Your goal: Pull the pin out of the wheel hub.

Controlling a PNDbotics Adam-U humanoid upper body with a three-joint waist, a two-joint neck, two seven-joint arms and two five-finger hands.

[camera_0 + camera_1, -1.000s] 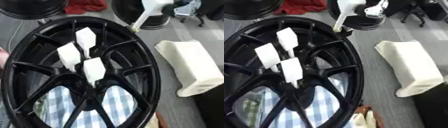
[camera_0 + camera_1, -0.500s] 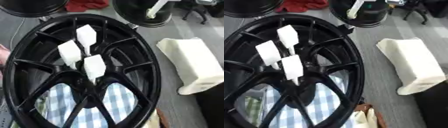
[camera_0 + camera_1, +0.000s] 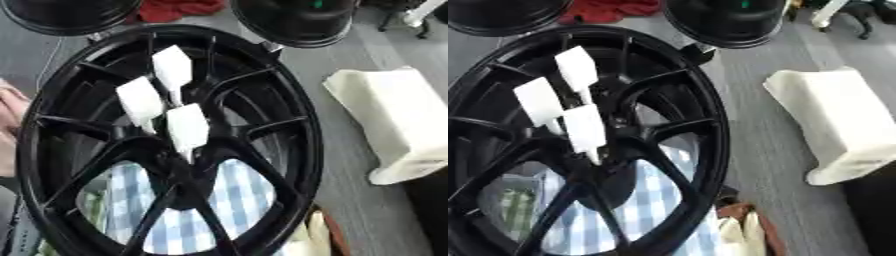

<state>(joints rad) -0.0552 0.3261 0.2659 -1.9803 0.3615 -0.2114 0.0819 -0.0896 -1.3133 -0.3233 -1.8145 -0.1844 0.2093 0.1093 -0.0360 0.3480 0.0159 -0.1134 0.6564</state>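
Since neither robot hand shows in either view, I cannot tell how the fingers stand. Three white pins (image 3: 187, 129) stand upright, clustered at the centre of the black wheel hub (image 3: 289, 125) (light, rigid, probably smooth); each broad flat head looks the best place to pinch.

The wheel hub (image 3: 262, 125) was glossy black all over, spokes included. Three pins (image 3: 186, 127) sticking out of its middle were plain white. Under it sat a blue-and-white checked cloth (image 3: 188, 225). Off to the side was a cream block (image 3: 398, 120) on a grey floor (image 3: 754, 150), and a red rag (image 3: 179, 7) lay up top.
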